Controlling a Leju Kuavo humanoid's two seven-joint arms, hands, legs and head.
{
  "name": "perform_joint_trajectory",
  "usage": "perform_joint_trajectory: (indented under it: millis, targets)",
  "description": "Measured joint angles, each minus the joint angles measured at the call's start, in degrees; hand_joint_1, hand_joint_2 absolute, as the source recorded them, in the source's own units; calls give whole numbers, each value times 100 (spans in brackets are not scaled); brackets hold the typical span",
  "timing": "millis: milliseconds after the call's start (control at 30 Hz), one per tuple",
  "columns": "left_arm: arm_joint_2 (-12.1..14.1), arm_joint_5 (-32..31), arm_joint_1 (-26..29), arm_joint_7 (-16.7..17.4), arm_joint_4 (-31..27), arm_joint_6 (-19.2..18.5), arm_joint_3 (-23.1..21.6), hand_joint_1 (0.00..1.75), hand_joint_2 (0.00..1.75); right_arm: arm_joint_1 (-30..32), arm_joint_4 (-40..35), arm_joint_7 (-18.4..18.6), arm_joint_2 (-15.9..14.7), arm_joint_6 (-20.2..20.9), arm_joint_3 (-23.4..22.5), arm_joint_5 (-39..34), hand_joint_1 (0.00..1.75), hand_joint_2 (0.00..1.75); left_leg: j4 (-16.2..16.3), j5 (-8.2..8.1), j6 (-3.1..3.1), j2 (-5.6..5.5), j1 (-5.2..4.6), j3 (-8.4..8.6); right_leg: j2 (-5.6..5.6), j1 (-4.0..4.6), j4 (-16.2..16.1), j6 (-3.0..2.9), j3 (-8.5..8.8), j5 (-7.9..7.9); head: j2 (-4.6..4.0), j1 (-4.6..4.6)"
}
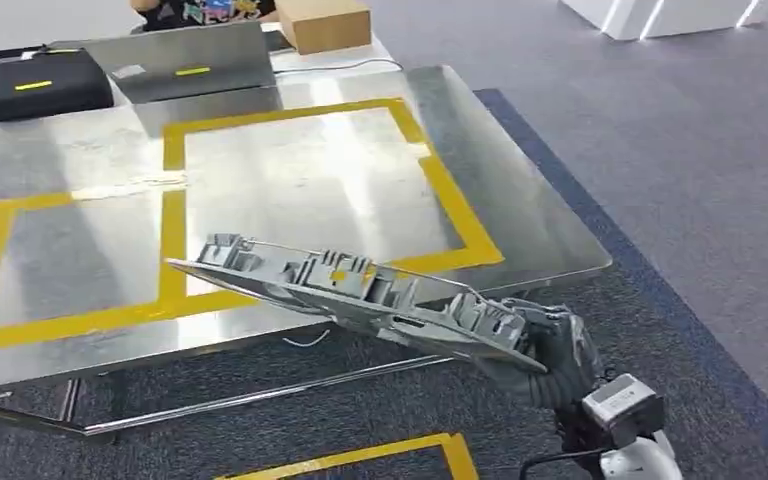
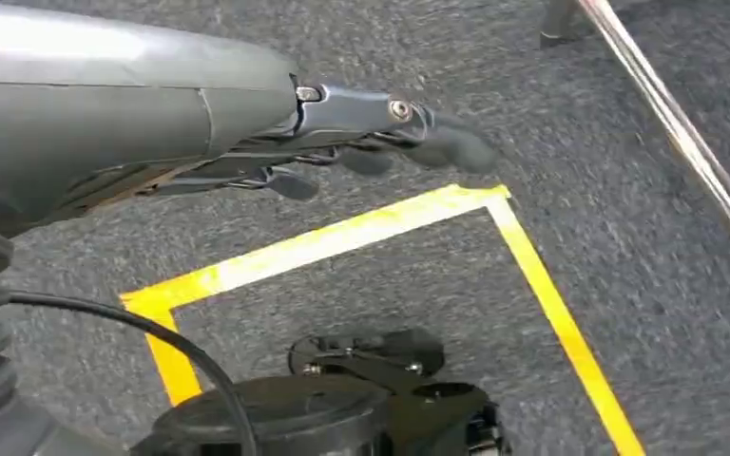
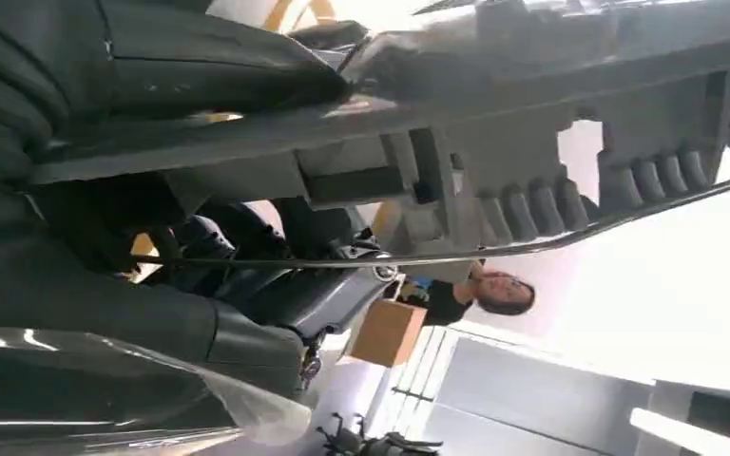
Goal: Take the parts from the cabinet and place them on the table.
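A long grey plastic part [image 1: 350, 290] with ribs and clips hangs tilted over the near edge of the shiny metal table [image 1: 520, 180]. My right hand [image 1: 550, 350] grips its right end, just off the table's front right corner. In the right wrist view the same grey part [image 3: 532, 123] runs close across the picture, with the right hand's fingers [image 3: 276, 275] wrapped under it. My left hand [image 2: 361, 142] hangs low over the grey carpet, fingers loosely extended and holding nothing.
Yellow tape [image 1: 170, 190] marks rectangles on the table. At its far side lie a black case [image 1: 40, 85], a grey laptop [image 1: 185, 60] and a cardboard box [image 1: 322, 22]. A person [image 3: 480, 294] sits beyond. Yellow floor tape [image 2: 342, 237] lies by the table's metal leg [image 2: 684, 133].
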Motion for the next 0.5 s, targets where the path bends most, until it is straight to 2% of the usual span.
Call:
perform_joint_trajectory:
  millis: [67,100,167,200,233,267,300,367,400,433,467,500]
  targets:
    - [7,-13,-3,-11,-4,-22,0,0,175,-6,0,-9,-2,15,-2,26,175,175,124,-29,-43,13,10,-7,-2,-35,-40,-52,155,14,0,-6]
    - [4,-22,-21,-24,-9,-22,0,0,175,-19,-2,-22,-2,20,-2,52,175,175,404,-91,-82,24,21,-156,-8,-37,-55,-84,192,-8,0,-37]
    - [7,-61,-35,-37,-9,-20,0,0,175,-73,-2,-37,-2,33,-2,98,175,175,1215,-496,-144,25,45,-633,-9,-30,-55,-109,214,-54,0,-37]
    - [7,-66,-33,-37,-9,-20,0,0,175,-77,-2,-37,-2,33,-2,109,175,175,1528,-662,-154,26,46,-844,-8,-25,-54,-110,232,-78,0,-33]
    - [7,-72,-33,-39,-9,-20,0,0,175,-77,0,-39,-2,35,-4,111,175,175,1629,-659,-150,25,45,-961,-5,-18,-54,-113,258,-104,0,-33]
    - [7,-83,-33,-39,-9,-20,0,0,175,-80,0,-39,-2,35,-2,122,175,175,1509,-504,-129,25,43,-961,-1,-9,-55,-113,294,-129,0,-35]
    - [7,-83,-35,-39,-9,-20,0,0,175,-87,0,-39,-2,39,2,129,175,175,1181,-227,-90,25,34,-869,4,10,-55,-115,341,-157,0,-37]
    - [7,-111,-34,-48,-9,-20,0,0,175,-109,-2,-46,-2,57,2,148,175,175,288,399,64,27,-21,-569,4,39,-65,-116,437,-208,0,-35]
    - [20,-129,-46,-55,-9,-22,11,0,175,-117,2,-46,-2,59,7,166,175,175,209,287,157,56,-62,-524,-7,42,-81,-101,467,-220,0,-4]
    - [22,-146,-46,-68,-13,-22,15,0,175,-144,0,-50,-2,61,11,203,175,175,153,110,203,54,-88,-542,2,18,-95,-70,448,-221,0,-11]
    - [20,-186,-43,-76,-13,-22,13,0,175,-186,2,-44,-2,61,20,236,175,175,69,297,234,50,-114,-524,-6,20,-95,-44,439,-227,0,-15]
    - [17,-225,-38,-76,-13,-26,20,0,175,-220,0,-37,-2,63,61,297,175,175,62,374,236,48,-119,-518,-6,20,-133,-16,467,-224,0,-15]
